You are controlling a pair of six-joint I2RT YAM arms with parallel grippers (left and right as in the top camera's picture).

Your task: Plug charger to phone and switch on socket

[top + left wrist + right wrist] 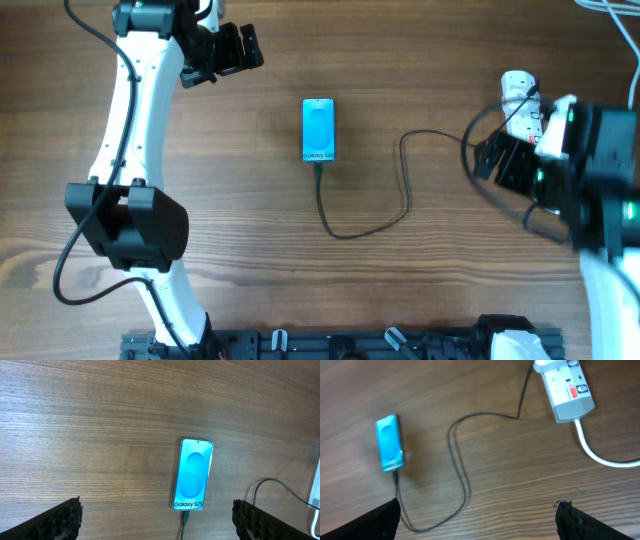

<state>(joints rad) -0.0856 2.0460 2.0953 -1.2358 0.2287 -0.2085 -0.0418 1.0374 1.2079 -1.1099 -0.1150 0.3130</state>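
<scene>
The phone (318,129) lies flat mid-table with its cyan screen lit; it also shows in the left wrist view (193,474) and the right wrist view (389,449). The thin black charger cable (372,226) is plugged into the phone's near end and loops right toward the white socket (520,100), seen with its red switch in the right wrist view (566,387). My left gripper (228,50) is open and empty at the far left, well away from the phone. My right gripper (508,165) is open and empty, just beside the socket.
The socket's thick white cord (600,452) runs off to the right. The arms' bases and a black rail (340,345) line the near table edge. Bare wood lies between the phone and my left gripper; the black cable lies between the phone and my right one.
</scene>
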